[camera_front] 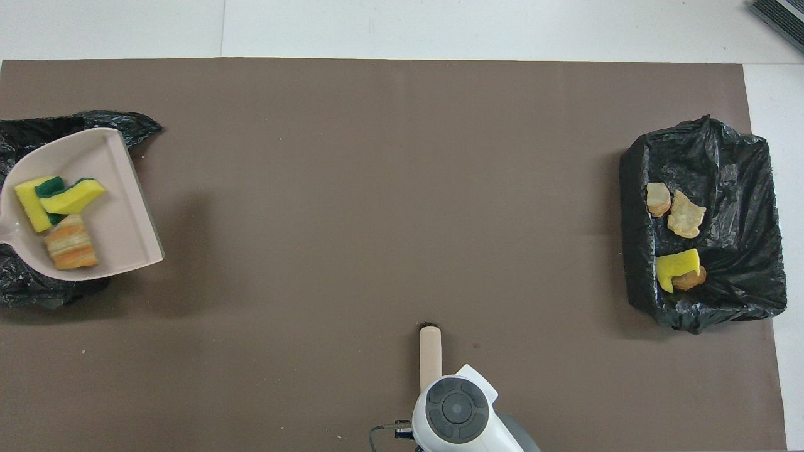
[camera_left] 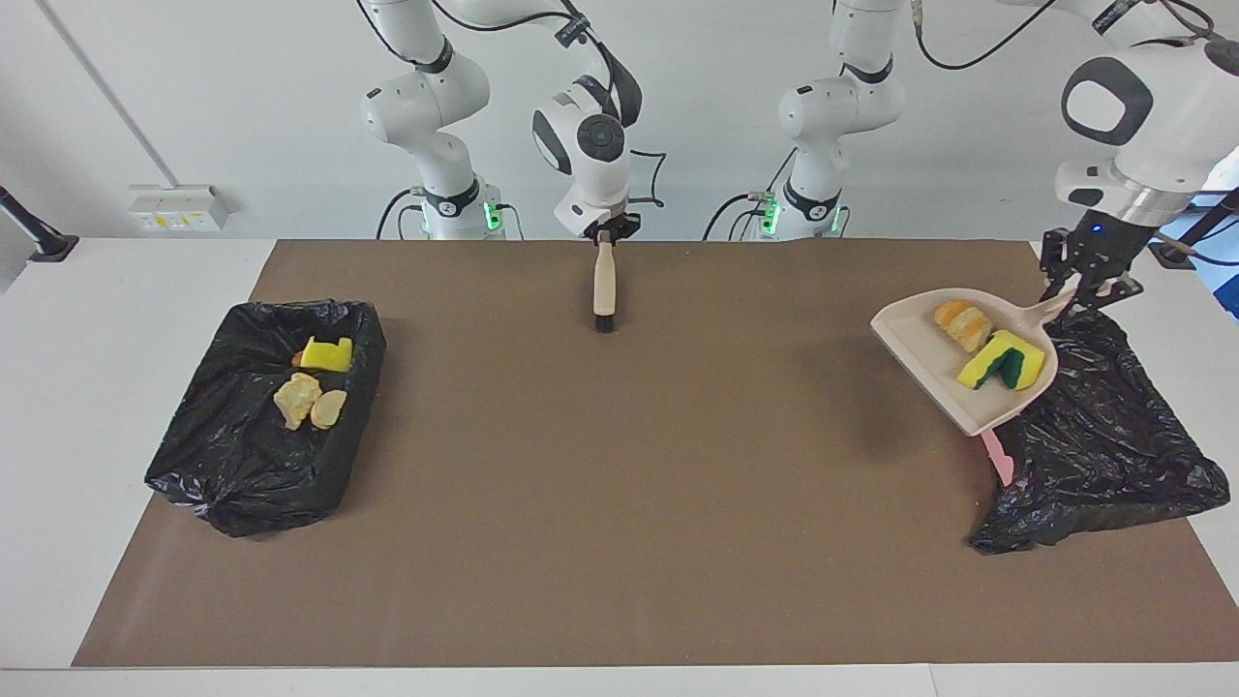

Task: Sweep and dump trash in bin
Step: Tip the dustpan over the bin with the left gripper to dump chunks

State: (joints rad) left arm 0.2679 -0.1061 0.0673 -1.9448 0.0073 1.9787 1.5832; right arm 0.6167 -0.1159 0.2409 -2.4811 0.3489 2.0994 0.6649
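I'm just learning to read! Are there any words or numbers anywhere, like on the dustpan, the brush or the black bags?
No words or numbers can be read anywhere.
Dustpan: plain beige, no writing.
Brush: plain handle, no writing.
Two black bin bags: no print shows.
White wall box: has yellow stickers, too small to read.
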